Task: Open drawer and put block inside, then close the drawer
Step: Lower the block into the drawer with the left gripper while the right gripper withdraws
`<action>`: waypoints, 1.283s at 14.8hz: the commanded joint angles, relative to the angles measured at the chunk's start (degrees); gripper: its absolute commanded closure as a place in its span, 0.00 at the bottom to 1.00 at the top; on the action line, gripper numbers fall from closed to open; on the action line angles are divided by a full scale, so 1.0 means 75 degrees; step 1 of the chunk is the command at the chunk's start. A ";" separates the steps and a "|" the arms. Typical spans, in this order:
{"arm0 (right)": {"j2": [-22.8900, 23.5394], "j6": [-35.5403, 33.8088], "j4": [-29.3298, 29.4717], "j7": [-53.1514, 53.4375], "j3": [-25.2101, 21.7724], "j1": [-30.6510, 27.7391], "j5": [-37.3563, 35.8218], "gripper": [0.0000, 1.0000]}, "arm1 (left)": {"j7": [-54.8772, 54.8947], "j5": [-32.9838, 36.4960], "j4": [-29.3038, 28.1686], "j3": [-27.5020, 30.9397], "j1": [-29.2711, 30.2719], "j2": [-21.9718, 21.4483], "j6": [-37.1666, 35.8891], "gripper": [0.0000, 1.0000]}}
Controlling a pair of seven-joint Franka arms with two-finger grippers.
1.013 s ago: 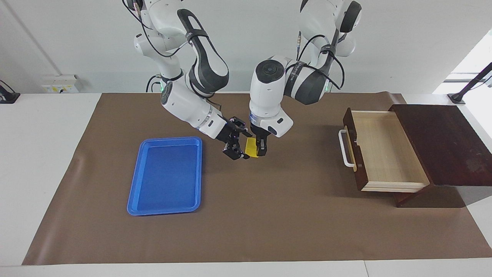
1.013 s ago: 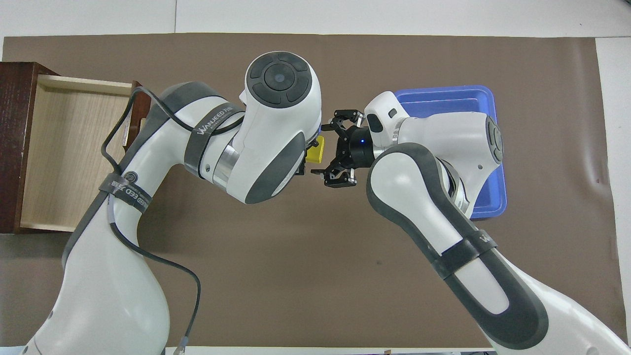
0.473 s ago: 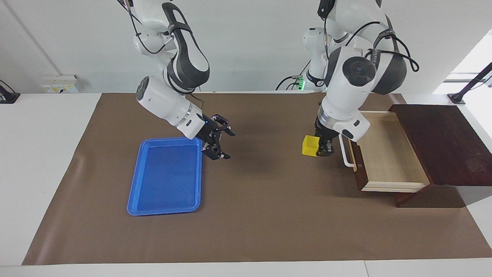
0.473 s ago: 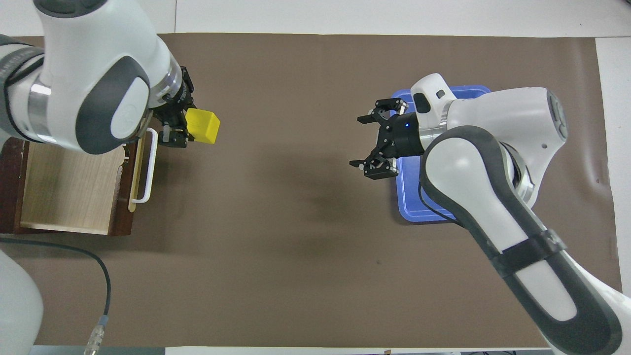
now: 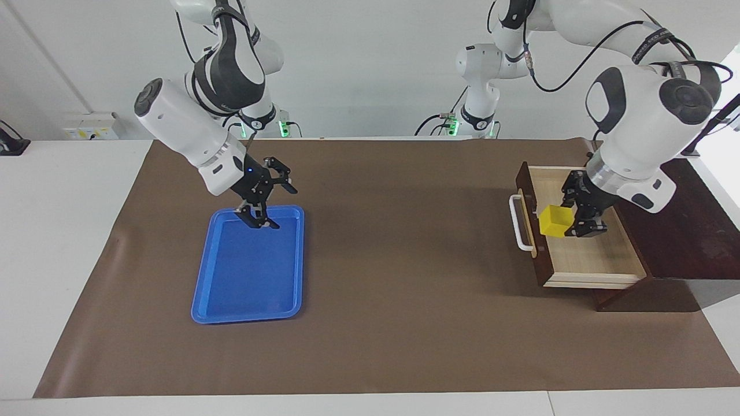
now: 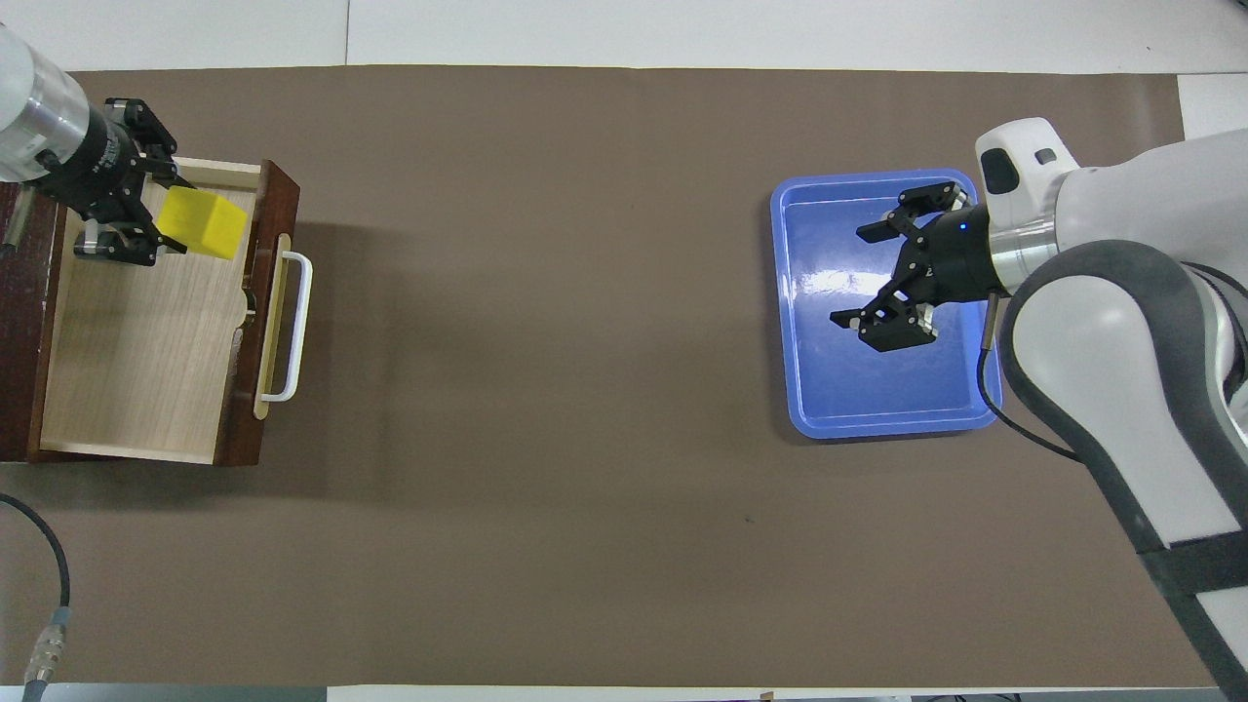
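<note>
The drawer (image 5: 584,254) of the dark wooden box (image 5: 673,214) stands pulled open at the left arm's end of the table, its pale inside bare; it also shows in the overhead view (image 6: 136,370). My left gripper (image 5: 569,216) is shut on the yellow block (image 5: 554,221) and holds it in the air over the open drawer, close to the drawer front with its white handle (image 5: 518,222). In the overhead view the left gripper (image 6: 180,216) and the block (image 6: 205,222) are over the drawer's part farther from the robots. My right gripper (image 5: 277,207) is open and empty over the blue tray.
The blue tray (image 5: 248,315) lies empty toward the right arm's end of the table and shows in the overhead view (image 6: 882,426) too. A brown mat (image 5: 404,277) covers the table between tray and drawer. A cable (image 6: 49,624) hangs near the left arm's base.
My left gripper has carried the block from the middle of the table to over the open drawer. My right gripper, open, has drawn back from the middle to over the blue tray.
</note>
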 commanded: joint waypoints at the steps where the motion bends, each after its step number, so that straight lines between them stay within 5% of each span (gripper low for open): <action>1: -0.0437 -0.0551 0.0009 0.0761 0.0083 -0.0305 -0.0795 0.00 | 0.0507 0.0063 -0.1062 -0.0070 0.0444 -0.0565 0.0531 1.00; 5: -0.0930 -0.1453 0.0067 0.2331 0.0095 -0.0738 -0.1639 0.00 | 0.0391 0.0250 -0.3407 -0.0035 0.0539 -0.1573 0.1893 1.00; 11: -0.0943 -0.3246 0.1003 0.5959 0.0118 -0.0997 -0.3068 0.00 | 0.0144 0.0567 -0.4381 -0.0035 0.0680 -0.2019 0.2336 1.00; 12: -0.0942 -0.3446 0.1074 0.6523 0.0153 -0.1020 -0.3198 0.00 | 0.0156 0.0567 -0.4592 -0.0035 0.0691 -0.2101 0.2548 0.94; 13: -0.0931 -0.3622 0.1122 0.7167 0.0223 -0.1113 -0.3304 0.00 | 0.0156 0.0567 -0.4792 -0.0023 0.0703 -0.2172 0.2724 0.77; 15: -0.0919 -0.3903 0.1215 0.8130 0.0398 -0.1301 -0.3550 0.00 | 0.0203 0.0567 -0.4887 -0.0035 0.0925 -0.2219 0.2831 0.00; 19: -0.0966 -0.3882 0.1099 0.8767 0.0937 -0.1863 -0.3973 0.00 | 0.0086 0.0486 -0.3918 -0.0046 0.0856 -0.1962 0.2401 0.00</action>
